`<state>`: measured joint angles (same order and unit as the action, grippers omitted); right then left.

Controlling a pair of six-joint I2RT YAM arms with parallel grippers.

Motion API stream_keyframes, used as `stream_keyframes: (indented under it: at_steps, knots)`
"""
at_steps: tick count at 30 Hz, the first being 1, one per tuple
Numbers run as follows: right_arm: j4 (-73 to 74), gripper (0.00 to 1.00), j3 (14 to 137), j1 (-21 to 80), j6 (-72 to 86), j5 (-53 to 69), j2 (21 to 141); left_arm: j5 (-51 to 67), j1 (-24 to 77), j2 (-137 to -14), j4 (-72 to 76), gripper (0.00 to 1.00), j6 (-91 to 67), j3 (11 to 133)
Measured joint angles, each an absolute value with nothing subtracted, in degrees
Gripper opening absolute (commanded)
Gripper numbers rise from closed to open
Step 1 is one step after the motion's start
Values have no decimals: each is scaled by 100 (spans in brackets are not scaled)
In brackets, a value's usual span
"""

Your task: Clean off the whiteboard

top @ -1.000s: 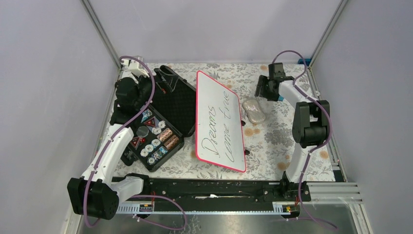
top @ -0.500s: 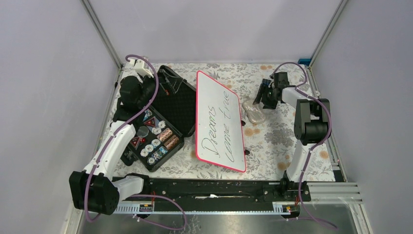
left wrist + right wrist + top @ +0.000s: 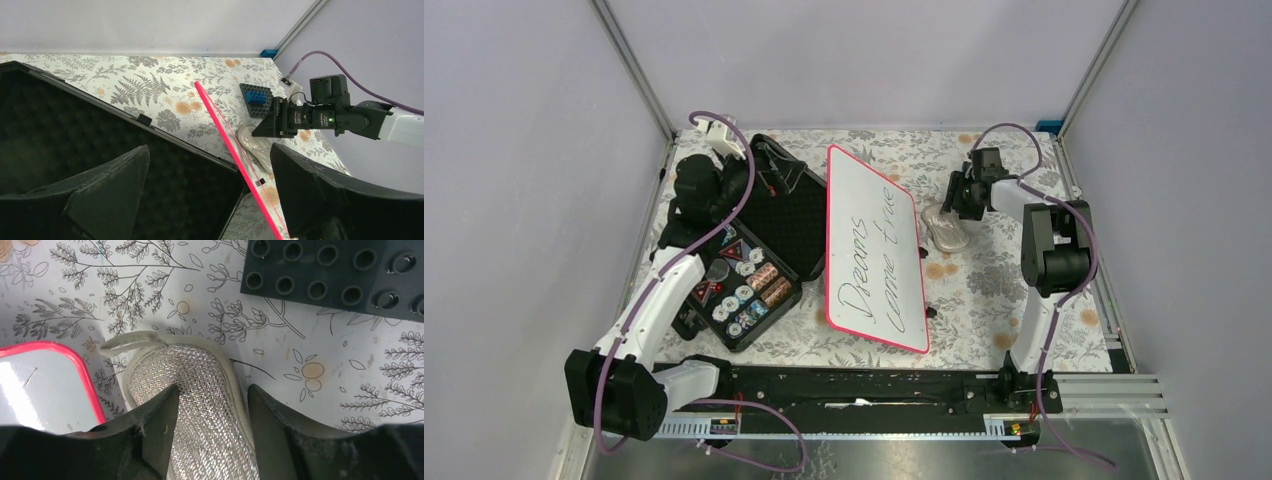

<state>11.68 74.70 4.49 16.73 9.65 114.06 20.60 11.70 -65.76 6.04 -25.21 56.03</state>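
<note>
From above, the whiteboard stands propped at a slant in the middle of the floral surface, its red-pink rim running from the far side toward the arm bases, with black handwriting along its length. Just to its left sits an open black case, whose tray holds small round and triangular pieces. The left end effector hovers above the case's foam lid. The right end effector is down by a silvery pad that lies just right of the board's far end. In the left wrist view, the left fingers are spread wide with nothing between them. Below is the case's foam, and the board's rim shows as a thin pink line. Beyond it are the pad and a blue studded brick, with the right arm next to them. In the right wrist view, the right fingers bracket the mesh-faced pad on both sides. They look close to its edges, but I cannot tell whether they actually pinch it. A rounded board corner is just left of the pad.
</note>
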Motion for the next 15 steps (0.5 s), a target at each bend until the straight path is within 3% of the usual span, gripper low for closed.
stream_keyframes:
  at_steps: [11,15]
  knots:
    - [1238,12,7614,794,1511,5,11498,2060,1208,-6807,543,99,-2506,5728]
    - [1236,0,7612,840,1494,-172,11474,2060,1208,-6882,469,99,-2506,5732]
